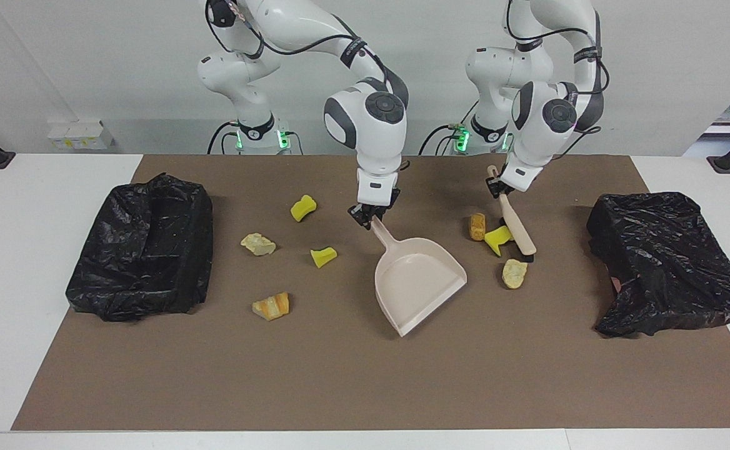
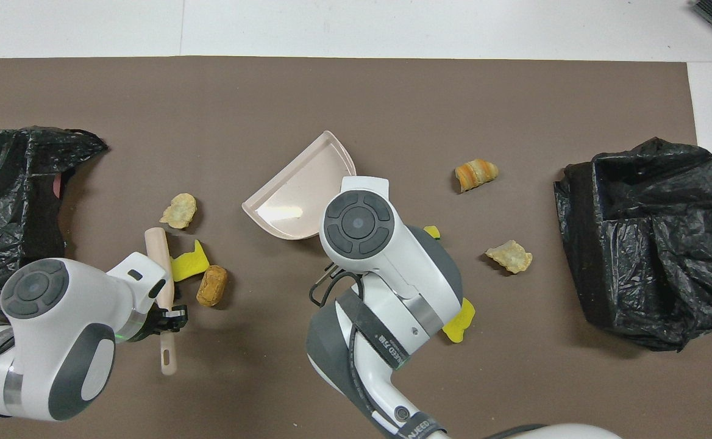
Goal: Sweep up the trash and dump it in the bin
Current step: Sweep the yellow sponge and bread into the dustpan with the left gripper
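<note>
Since the small yellow sponge and tan bread chunks [image 1: 498, 239] look light and soft, they are best swept gently, the left gripper [image 1: 501, 187] being pinched on the wooden brush handle [image 1: 515, 222], the right gripper [image 1: 365, 218] on the beige plastic dustpan [image 1: 418, 284]

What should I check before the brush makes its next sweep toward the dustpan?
1. left gripper shut on brush handle: ok.
2. right gripper shut on dustpan handle: ok.
3. Brush head against yellow sponge bit, which touches brown bread piece: ok.
4. Dustpan mouth turned toward that trash: not ok, it points past it.
5. Dustpan lip flat on the brown mat: cannot tell.
6. Pale bread piece in the brush's path: not ok, it lies farther from the robots than the brush head.
</note>
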Action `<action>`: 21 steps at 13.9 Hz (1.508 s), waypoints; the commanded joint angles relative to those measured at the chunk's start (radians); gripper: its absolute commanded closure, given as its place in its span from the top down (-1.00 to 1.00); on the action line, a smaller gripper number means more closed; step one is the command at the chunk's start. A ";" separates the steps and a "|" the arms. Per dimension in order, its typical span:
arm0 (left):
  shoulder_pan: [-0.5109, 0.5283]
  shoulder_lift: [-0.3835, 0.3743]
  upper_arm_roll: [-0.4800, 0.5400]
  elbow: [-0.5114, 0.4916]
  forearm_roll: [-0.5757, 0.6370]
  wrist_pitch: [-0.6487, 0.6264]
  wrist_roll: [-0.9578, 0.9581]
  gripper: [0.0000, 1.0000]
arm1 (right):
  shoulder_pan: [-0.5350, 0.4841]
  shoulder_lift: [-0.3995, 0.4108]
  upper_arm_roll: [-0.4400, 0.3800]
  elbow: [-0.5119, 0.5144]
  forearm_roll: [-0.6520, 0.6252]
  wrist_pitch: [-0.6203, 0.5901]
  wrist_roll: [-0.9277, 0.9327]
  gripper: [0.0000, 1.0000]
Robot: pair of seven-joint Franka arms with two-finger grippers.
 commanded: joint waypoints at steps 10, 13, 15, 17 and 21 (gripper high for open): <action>-0.095 0.018 0.009 0.019 -0.034 -0.045 -0.214 -1.00 | -0.063 -0.036 0.009 -0.073 -0.087 0.006 -0.695 -1.00; -0.124 0.009 0.006 0.009 -0.037 -0.046 -0.258 -1.00 | -0.063 -0.039 0.010 -0.090 -0.087 0.017 -0.774 -1.00; -0.156 0.006 0.006 0.008 -0.060 -0.040 -0.247 -1.00 | -0.061 -0.033 0.010 -0.095 -0.087 0.040 -0.776 -1.00; -0.182 0.013 0.006 0.019 -0.120 -0.025 -0.226 -1.00 | -0.064 -0.030 0.010 -0.093 -0.086 0.045 -0.777 -1.00; -0.235 0.042 0.006 0.025 -0.268 0.029 -0.035 -1.00 | -0.063 -0.027 0.010 -0.098 -0.084 0.052 -0.768 -1.00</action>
